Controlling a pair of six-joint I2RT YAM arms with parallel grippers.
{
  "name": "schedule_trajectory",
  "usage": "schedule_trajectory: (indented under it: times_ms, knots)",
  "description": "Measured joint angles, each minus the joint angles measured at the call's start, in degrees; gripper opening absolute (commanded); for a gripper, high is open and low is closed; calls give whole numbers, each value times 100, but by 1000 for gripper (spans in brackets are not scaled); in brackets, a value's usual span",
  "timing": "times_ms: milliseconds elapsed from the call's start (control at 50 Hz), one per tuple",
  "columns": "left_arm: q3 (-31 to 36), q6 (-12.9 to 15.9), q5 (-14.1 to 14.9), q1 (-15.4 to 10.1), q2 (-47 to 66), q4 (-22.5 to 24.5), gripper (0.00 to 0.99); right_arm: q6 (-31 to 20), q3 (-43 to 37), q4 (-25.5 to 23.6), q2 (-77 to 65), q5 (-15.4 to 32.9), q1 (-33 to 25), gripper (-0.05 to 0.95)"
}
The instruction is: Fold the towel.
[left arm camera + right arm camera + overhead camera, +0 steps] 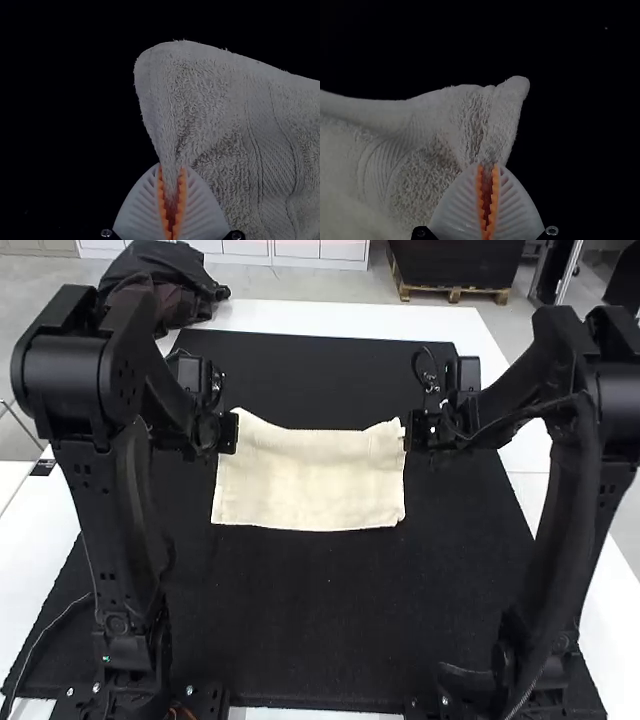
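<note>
The white and orange, ribbed left gripper [171,172] is closed tight on the cream, fluffy cloth towel [310,480], by its far left corner. The white and orange, ribbed right gripper [488,170] is closed too, and it pinches the towel by its far right corner. Between them, the towel's far edge dips a little, like a smile. The rest of the towel is spread out toward its near edge. Under and all around the towel is a big black mat [330,620], and past that is the white table [330,318]. I think this is the start of a fold, with both corners caught. Next, both grippers should lift together, bring the far edge over the near edge, and lay it down flat and even.
</note>
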Motion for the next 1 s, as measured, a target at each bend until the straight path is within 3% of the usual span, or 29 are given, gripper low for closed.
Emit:
schedule_trajectory:
  times_ms: [520, 1000]
  knots:
    - [-9, 0, -4, -2, -518, -920, 26, 46, -236, -833, -588, -256, -7, -26]
    - [-938, 0, 33, 11, -1440, -828, 26, 63, -741, -994, -1110, -321, -7, -26]
